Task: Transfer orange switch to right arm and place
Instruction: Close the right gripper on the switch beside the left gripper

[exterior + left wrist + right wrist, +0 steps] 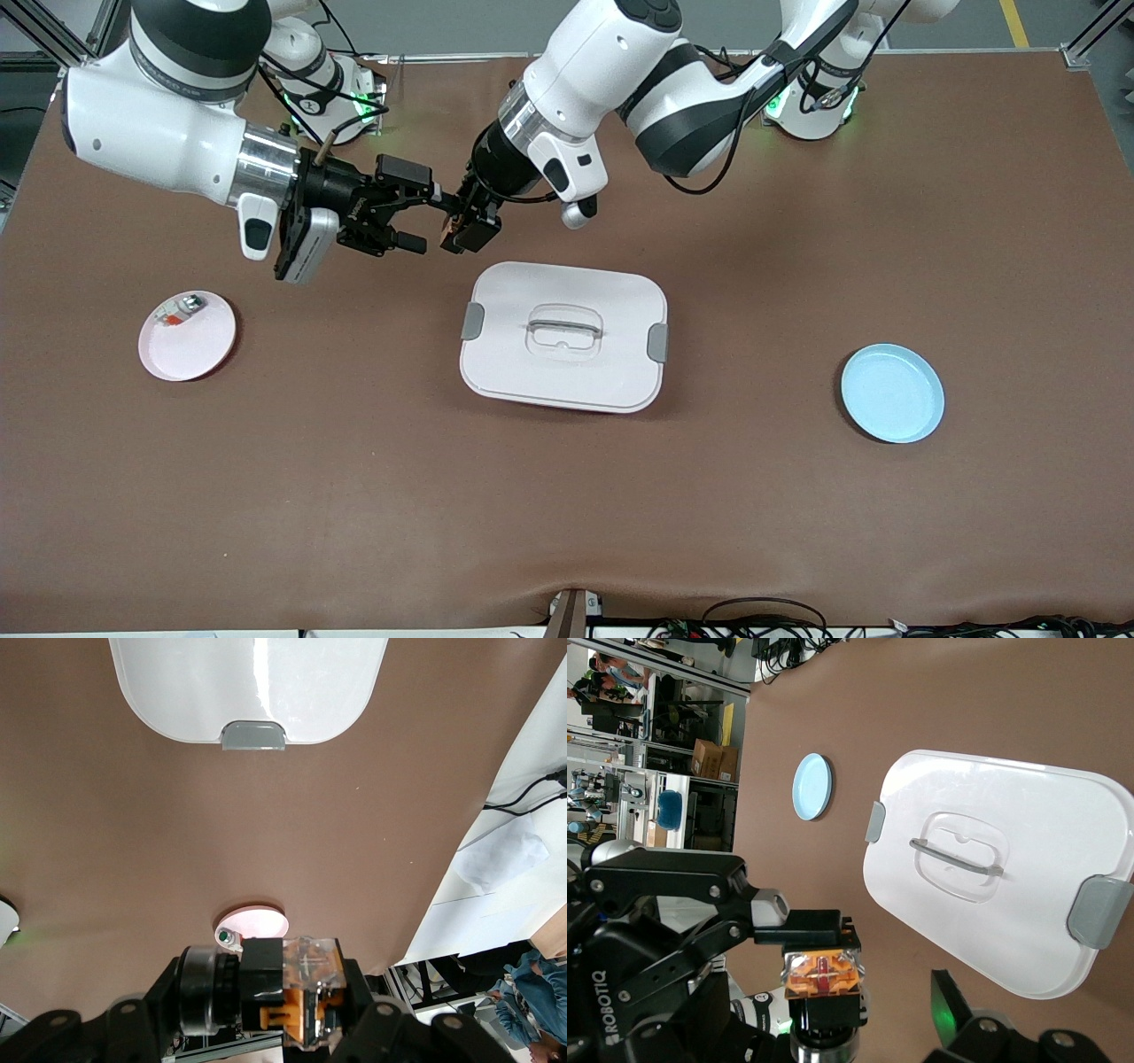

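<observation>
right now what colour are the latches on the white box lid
Grey, both latches on the white box lid; clearest in the right wrist view.

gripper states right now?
Left gripper: shut on the orange switch, over the table.
Right gripper: open, fingers around the switch, not yet clamped.

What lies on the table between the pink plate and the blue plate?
In the front view, the white lidded container with grey side clips sits on the table between the pink plate and the blue plate. The rest of that stretch is bare brown tabletop.
</observation>
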Available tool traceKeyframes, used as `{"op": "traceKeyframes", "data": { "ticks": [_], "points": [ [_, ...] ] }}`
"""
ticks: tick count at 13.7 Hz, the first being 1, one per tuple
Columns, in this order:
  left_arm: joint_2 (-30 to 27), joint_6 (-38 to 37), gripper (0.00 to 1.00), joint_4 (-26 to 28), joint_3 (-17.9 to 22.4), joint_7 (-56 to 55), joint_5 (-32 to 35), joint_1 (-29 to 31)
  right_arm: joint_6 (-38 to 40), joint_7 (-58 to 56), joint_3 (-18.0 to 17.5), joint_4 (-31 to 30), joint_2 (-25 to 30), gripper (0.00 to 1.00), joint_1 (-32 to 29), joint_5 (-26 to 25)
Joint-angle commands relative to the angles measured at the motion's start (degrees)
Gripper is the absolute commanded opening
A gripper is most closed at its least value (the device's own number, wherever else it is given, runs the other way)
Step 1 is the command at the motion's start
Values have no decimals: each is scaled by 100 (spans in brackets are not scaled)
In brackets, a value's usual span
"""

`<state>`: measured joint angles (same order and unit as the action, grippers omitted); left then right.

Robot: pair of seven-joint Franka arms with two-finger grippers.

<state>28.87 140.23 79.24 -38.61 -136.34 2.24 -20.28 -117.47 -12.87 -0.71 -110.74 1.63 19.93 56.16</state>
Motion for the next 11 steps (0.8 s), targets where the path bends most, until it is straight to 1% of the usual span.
{"op": "traceKeyframes", "data": {
  "ticks": [1, 8, 9, 11],
  "points": [
    [-57, -102, 24, -58, -6, -138, 119, -11, -57, -128, 44, -80, -13, 100, 55, 167],
    [-57, -102, 24, -67, -15, -138, 127, -11, -232, -216, 44, -71, -137, 100, 151, 167],
    [-66, -102, 24, -76, -23, -138, 127, -11, -232, -225, 44, -62, -145, 94, 151, 167],
    [-118, -102, 24, -67, -15, -138, 127, -11, -241, -225, 44, -53, -154, 63, 160, 167]
  ]
}}
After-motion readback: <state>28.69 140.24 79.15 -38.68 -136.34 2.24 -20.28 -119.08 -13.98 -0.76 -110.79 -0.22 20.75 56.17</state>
